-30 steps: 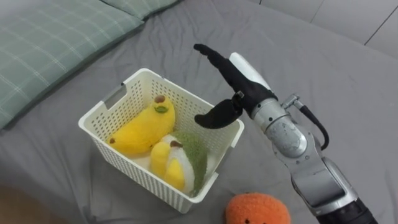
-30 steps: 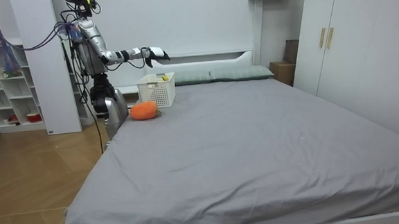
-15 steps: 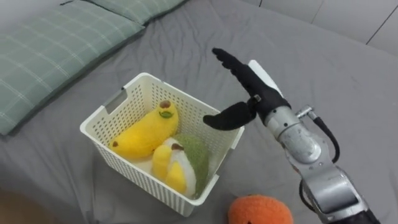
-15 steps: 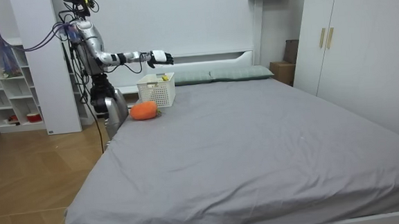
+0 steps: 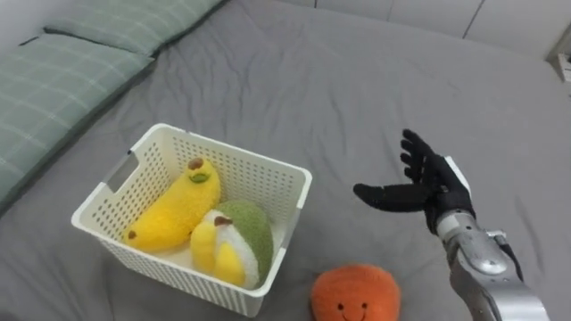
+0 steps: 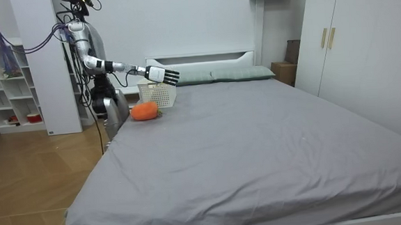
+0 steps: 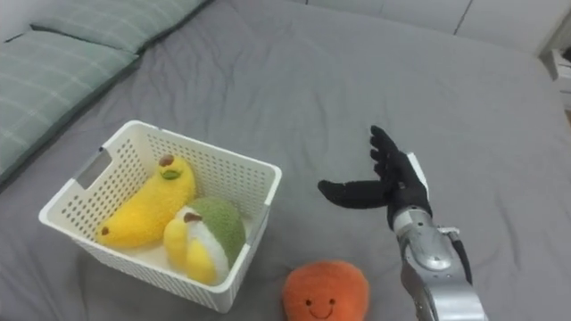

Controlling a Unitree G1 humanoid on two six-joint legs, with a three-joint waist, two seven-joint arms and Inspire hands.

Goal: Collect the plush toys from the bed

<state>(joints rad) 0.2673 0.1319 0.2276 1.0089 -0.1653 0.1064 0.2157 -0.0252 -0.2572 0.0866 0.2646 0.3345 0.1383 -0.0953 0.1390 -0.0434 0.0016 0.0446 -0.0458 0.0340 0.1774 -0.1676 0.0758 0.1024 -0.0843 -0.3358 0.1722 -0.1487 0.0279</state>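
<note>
Right hand [image 5: 430, 189] has swung off the far-right rim of the basket [image 5: 178, 278] and now hangs well out to the basket's right, over bare grey bed [image 5: 339, 80]. The head camera shifted too, so some of that is view change. Fingers are spread, thumb out sideways toward the basket, nothing held. Reads as the gap between a drop and the next pick. The orange toy [image 5: 355, 292] is the one left: it sits on the bed just off the basket's near-right corner, nearer the robot than the hand. Can't tell if it touches the basket wall. The next move likely calls for pulling the hand back and down onto it. It is round and soft, so it needs a wide wrap, then a lift clear of the rim and a release into the free space at the basket's far-right end. Inside the basket, the banana toy [image 5: 174, 209] lies along the left and the green-and-yellow toy [image 5: 234, 245] is pressed against it on the right. Count: one basket, two toys in it, one toy outside, two checked pillows [image 5: 53, 80] beyond the basket's left.
</note>
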